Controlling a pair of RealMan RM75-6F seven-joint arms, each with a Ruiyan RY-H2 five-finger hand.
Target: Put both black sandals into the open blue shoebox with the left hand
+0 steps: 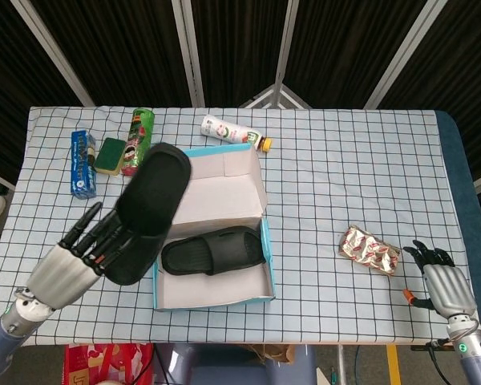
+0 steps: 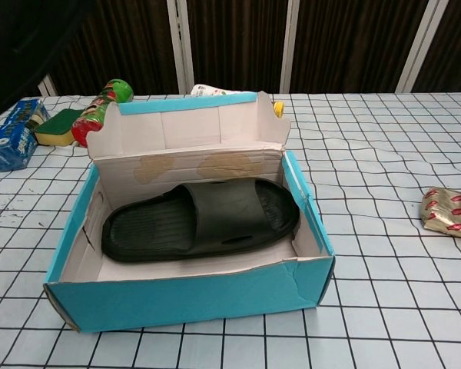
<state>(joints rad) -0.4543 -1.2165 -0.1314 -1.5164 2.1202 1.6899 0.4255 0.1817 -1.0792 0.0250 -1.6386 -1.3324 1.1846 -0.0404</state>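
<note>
One black sandal point(image 1: 148, 210) is gripped in the left hand point(image 1: 78, 255), raised over the left edge of the open blue shoebox point(image 2: 215, 296); a second sandal point(image 2: 203, 219) lies inside. Right hand point(image 1: 442, 281) rests empty, fingers apart.

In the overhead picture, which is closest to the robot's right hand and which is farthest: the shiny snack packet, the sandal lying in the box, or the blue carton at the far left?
From the right hand, at the table's right edge:
1. Shiny snack packet, just to its left on the cloth.
2. Sandal in the box, lying in the blue shoebox mid-table.
3. Blue carton, far across at the table's back left.
</note>
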